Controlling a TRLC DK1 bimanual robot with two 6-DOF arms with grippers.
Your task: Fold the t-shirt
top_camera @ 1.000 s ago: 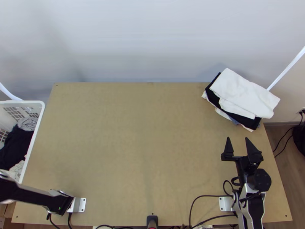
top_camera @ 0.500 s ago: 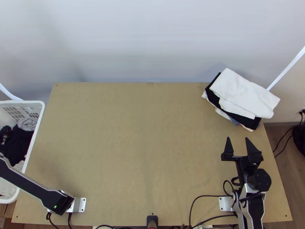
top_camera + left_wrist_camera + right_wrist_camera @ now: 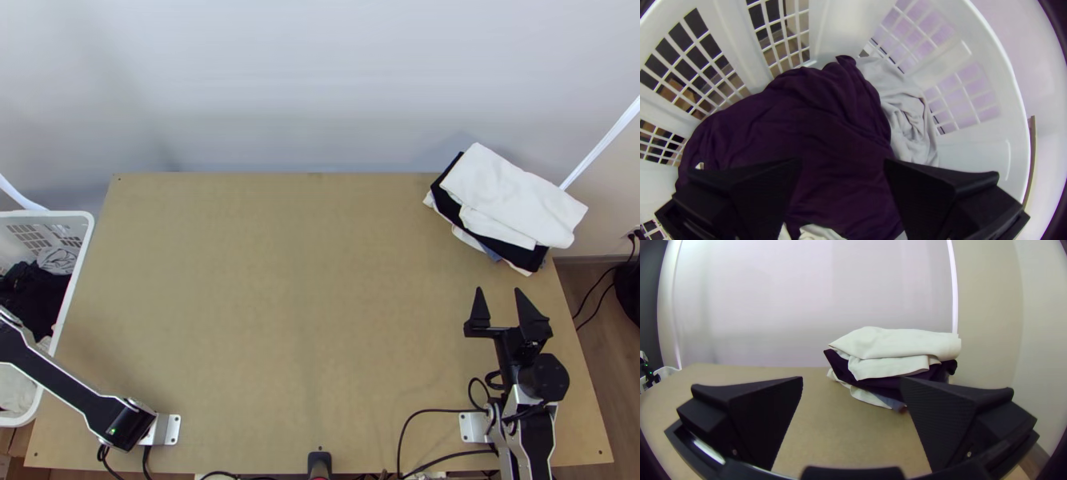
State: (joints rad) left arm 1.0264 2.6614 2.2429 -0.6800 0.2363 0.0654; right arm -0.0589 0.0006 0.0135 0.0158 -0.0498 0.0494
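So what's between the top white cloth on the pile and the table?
A dark cloth, then white cloth and blue-grey cloth below it, above the table. The right wrist view shows it.

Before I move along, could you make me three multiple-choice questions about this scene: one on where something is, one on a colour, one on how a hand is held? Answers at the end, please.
1. Where is the left hand?
A) Over the table's middle
B) At the basket
C) Over the table's far edge

2. What colour is the top cloth on the folded stack?
A) White
B) Green
C) Red

3. How is the right hand?
A) Closed on a cloth
B) Closed on nothing
C) Open, with nothing held

1: B, since its wrist view shows dark cloth and the basket's slotted walls around it.
2: A, since white fabric lies over the black layer.
3: C, since its two fingers stand well apart, with no cloth between them.
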